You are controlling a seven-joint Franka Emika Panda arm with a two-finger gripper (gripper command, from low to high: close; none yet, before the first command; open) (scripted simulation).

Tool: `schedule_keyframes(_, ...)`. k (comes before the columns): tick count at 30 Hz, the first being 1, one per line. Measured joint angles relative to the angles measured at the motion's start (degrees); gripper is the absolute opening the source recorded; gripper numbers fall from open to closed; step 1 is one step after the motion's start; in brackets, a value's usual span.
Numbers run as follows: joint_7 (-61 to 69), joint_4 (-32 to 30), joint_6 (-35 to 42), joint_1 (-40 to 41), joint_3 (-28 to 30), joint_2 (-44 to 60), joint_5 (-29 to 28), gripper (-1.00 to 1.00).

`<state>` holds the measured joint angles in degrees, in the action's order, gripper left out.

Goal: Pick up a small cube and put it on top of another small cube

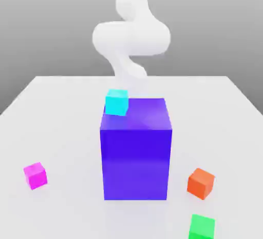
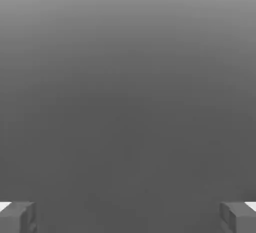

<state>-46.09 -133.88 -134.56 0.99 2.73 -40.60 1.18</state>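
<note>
Several small cubes lie around a big blue-purple block (image 1: 136, 151) in the exterior view. A cyan cube (image 1: 116, 102) shows at the block's far upper corner on the exterior view's left; I cannot tell whether it rests on the block. On the table are a magenta cube (image 1: 35, 175), an orange cube (image 1: 201, 183) and a green cube (image 1: 201, 227). My white arm (image 1: 131, 38) rises behind the block. In the hand view my gripper (image 2: 128, 219) is open, its grey fingertips (image 2: 17, 217) far apart with nothing between them, facing plain grey background.
The big block stands in the middle of the white table (image 1: 61, 110) and hides what lies straight behind it. The green cube is close to the table's near edge. Bare table lies on both sides of the block.
</note>
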Motion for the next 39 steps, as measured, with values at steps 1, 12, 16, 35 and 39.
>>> schedule_keyframes(1, -0.1, -0.9, -1.2, 0.4, 1.2, 2.3, 0.5, 0.0)
schedule_keyframes(12, -0.9, -10.1, -13.4, 5.8, 12.2, 25.4, 6.2, 0.0)
schedule_keyframes(16, -1.3, -13.4, -17.8, 8.3, 15.4, 33.7, 8.1, 0.0)
schedule_keyframes(35, 4.8, -16.7, -35.5, 24.6, 8.2, 61.0, 20.3, -1.0)
schedule_keyframes(39, 3.8, -17.0, -34.7, 23.9, 9.1, 60.0, 19.1, -1.0)
